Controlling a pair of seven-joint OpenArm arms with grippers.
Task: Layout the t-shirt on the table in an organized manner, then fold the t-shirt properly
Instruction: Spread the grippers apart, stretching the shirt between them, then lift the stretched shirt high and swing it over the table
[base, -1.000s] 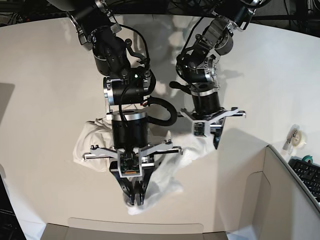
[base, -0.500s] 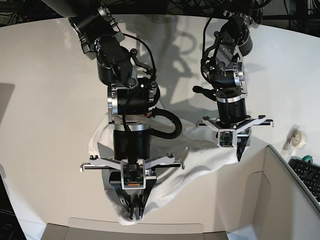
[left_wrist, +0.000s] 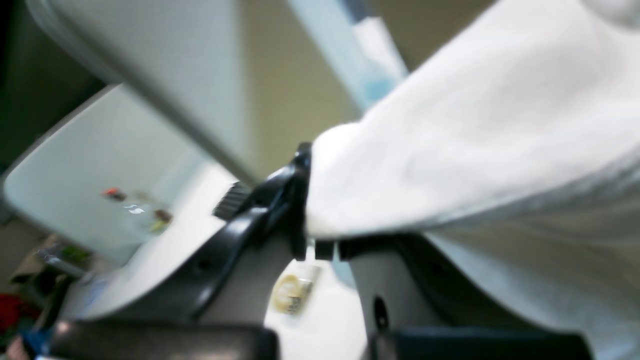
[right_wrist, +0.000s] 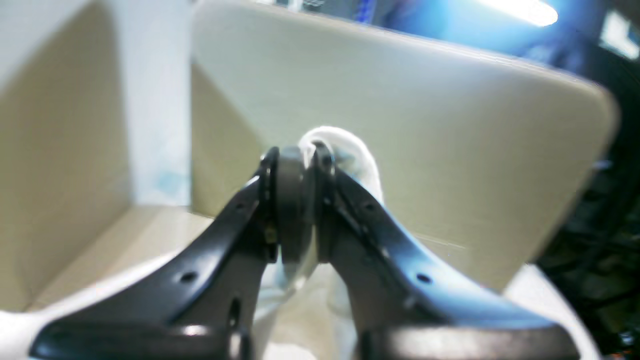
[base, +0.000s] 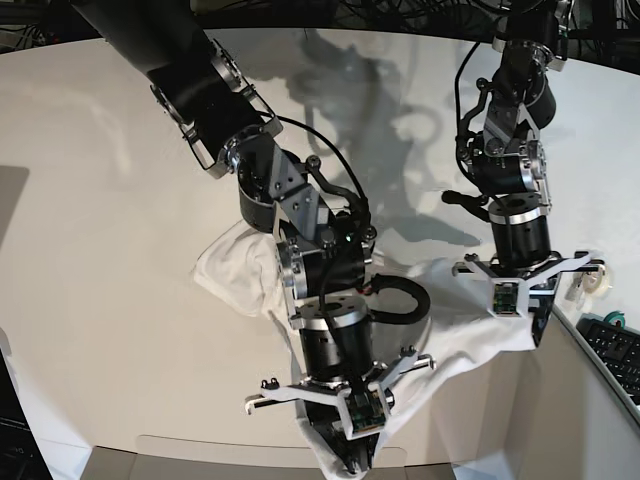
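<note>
The white t-shirt (base: 455, 320) is held up, stretched in a rumpled band over the table (base: 100, 200), from a bunched end (base: 230, 268) at the left to the near right. In the base view my right gripper (base: 353, 467) hangs at the near edge, shut on a fold of the shirt. The right wrist view shows that gripper (right_wrist: 299, 165) pinching white cloth (right_wrist: 352, 155). My left gripper (base: 540, 328) is at the right and grips the shirt's far-right edge. The blurred left wrist view shows the left gripper (left_wrist: 305, 235) shut on the cloth (left_wrist: 475, 150). No print shows.
A grey box-like panel (base: 545, 400) stands at the near right, close beside the left gripper. A roll of tape (base: 596, 272) and a keyboard (base: 615, 350) lie beyond it. A low grey ledge (base: 230, 452) runs along the near edge.
Both arms have moved, the right one toward the near edge and the left one out to the right. The shirt has been pulled from a bunch into a longer band.
</note>
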